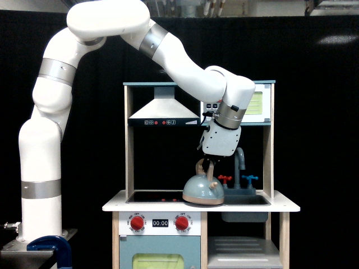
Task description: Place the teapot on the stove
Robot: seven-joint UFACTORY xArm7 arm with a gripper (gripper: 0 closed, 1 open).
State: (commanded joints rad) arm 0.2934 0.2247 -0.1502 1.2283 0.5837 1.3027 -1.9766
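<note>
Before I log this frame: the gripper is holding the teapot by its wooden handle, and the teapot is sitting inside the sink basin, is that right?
Not quite. The gripper does hold the teapot by its wooden handle, but the exterior view shows the teapot at the right edge of the stove, beside the sink, not inside it.

A: Item count, kitchen unit?
B: Teapot [202, 191], one. Stove [154, 197], one. Red knobs, two: [137, 223] and [182, 223].
A: Sink fittings?
B: Sink basin [247, 200], one. Grey faucet [240, 162], one. Tap handles, two: one red [225, 179], one blue [248, 179].
A: Overhead?
B: Range hood [163, 109], one. Toy microwave [252, 103], one.
A: Remainder?
B: Clock display [160, 223], one. White arm [50, 123], one. Blue clamp [50, 246], one.
</note>
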